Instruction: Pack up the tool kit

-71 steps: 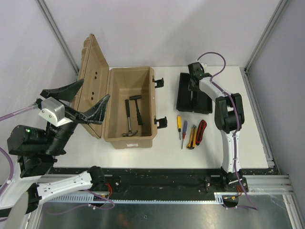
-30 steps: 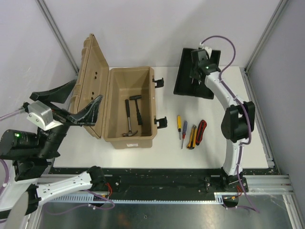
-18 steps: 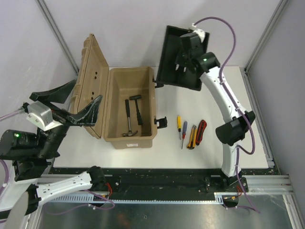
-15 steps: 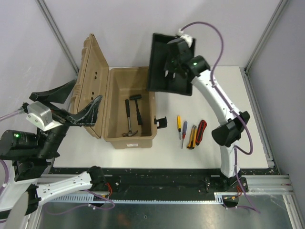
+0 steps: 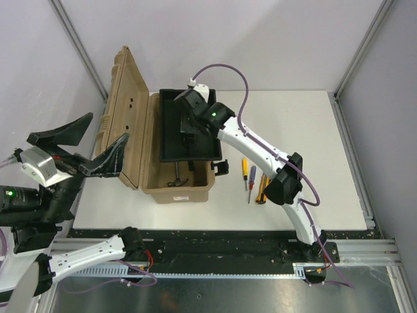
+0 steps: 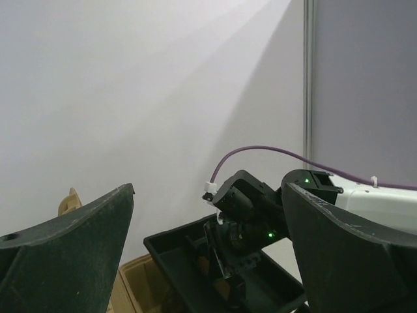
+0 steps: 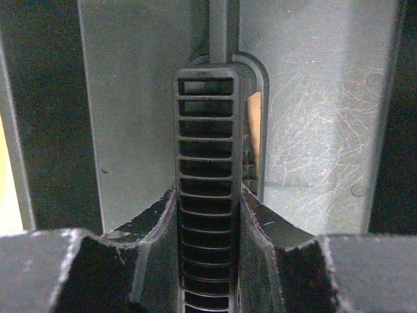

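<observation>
Tan ribbed plastic tool case [image 5: 176, 193] sits open on the white worktop [image 5: 293, 124]. Right fingers [image 7: 150, 228] pinch the black plastic tray's [image 5: 171, 134] ribbed centre handle [image 7: 208, 163], with the tray hanging over the cavity. Lower it level and square to the walls, seating above the hammers [image 5: 177, 181]. Left fingers [image 5: 111, 155] gape wide, idle.

Tan ribbed case [image 5: 176, 194], blk tray [image 5: 171, 130]
</observation>
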Motion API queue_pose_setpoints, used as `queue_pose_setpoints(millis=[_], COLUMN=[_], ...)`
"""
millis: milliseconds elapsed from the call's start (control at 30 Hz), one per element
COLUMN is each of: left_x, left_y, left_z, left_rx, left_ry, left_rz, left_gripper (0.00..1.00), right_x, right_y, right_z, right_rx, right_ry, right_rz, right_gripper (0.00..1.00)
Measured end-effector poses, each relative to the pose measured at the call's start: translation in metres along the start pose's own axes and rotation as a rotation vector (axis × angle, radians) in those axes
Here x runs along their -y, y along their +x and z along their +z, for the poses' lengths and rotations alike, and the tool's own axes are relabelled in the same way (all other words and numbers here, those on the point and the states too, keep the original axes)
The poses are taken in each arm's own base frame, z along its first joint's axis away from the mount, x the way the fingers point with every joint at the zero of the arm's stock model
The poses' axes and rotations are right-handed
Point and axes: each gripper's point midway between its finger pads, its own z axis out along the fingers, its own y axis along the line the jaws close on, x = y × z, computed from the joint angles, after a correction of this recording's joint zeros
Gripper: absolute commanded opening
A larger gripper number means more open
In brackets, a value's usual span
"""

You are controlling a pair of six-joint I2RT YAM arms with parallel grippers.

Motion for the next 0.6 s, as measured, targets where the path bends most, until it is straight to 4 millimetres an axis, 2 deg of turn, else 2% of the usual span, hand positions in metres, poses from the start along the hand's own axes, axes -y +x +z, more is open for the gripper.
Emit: queue_pose_setpoints(millis=[100,233,467,600], left_x=[-0.002,-0.003,-0.002,-0.001], left_y=[-0.001,-0.001,-0.001,0.002], left_z=[-0.003,-0.005,-0.005,-0.005], left_rx=[0.007,0.009,0.008,0.003], left_ry=[-0.003,-0.003,-0.003,-0.001], left_rz=[-0.003,-0.004,-0.004,-0.002], left_gripper=[0.99,0.99,0.99,0.99], right_x=[-0.016,-0.028,-0.035,-0.044], right_y=[0.007,0.007,0.022,0.042], right_z=[-0.008,-0.014,-0.008,-0.003], right_rx=[0.000,0.007,-0.008,-0.028], right_ry=[-0.029,-0.053,-0.034,-0.026], right_rz=[0.011,0.048,0.099,0.093], right_gripper=[0.00,0.00,0.00,0.00])
